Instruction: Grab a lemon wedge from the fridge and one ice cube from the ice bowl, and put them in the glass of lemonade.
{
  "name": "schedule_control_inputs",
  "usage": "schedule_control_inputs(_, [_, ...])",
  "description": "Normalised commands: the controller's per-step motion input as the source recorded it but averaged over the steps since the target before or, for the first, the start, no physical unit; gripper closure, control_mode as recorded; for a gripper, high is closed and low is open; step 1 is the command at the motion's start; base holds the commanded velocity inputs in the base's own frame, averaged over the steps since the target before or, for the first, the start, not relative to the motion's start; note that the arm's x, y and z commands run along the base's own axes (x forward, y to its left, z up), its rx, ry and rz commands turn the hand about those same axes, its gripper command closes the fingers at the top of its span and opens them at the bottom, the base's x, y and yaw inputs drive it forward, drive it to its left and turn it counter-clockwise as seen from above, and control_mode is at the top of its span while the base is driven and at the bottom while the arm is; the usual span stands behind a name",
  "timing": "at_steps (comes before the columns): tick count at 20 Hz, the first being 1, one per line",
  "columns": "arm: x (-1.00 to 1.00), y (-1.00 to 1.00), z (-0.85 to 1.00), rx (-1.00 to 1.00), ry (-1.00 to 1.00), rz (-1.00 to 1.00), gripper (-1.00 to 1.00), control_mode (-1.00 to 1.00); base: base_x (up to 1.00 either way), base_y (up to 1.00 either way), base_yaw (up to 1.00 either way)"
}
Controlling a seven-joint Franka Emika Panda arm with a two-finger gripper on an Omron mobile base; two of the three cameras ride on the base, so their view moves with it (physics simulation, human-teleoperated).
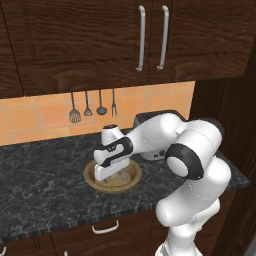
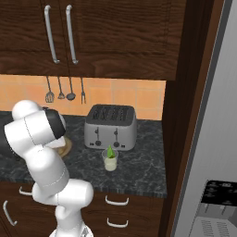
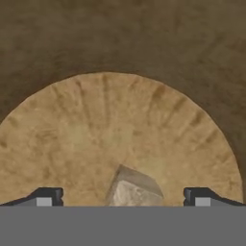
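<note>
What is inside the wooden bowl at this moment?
An ice cube lies on the ice bowl floor, between the open gripper jaws. The hand hides part of the bowl, so other cubes cannot be ruled out.

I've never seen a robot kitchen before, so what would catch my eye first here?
The big white arm bends low over the counter, its open gripper dipped into the wooden ice bowl around an ice cube. Near the toaster stands the glass of lemonade, a lemon wedge already in it.

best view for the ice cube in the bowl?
Hand view: the ice cube lies on the ice bowl floor between the open gripper fingertips. Left base view: the hand covers part of the bowl. Right base view: the arm hides all but the bowl's edge.
</note>
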Motion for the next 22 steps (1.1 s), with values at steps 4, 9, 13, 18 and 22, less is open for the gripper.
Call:
schedule_control_inputs(4, [0.00, 0.00, 0.00, 0.00, 0.01, 0.00, -1.00, -1.00, 0.00, 0.00, 0.00])
schedule_control_inputs(9, [0.00, 0.00, 0.00, 0.00, 0.00, 0.00, 1.00, -1.00, 0.00, 0.00, 0.00])
schedule_control_inputs(13, [0.00, 0.00, 0.00, 0.00, 0.00, 0.00, 1.00, -1.00, 0.00, 0.00, 0.00])
schedule_control_inputs(18, [0.00, 0.00, 0.00, 0.00, 0.00, 0.00, 1.00, -1.00, 0.00, 0.00, 0.00])
schedule_control_inputs(22, [0.00, 0.00, 0.00, 0.00, 0.00, 0.00, 1.00, -1.00, 0.00, 0.00, 0.00])
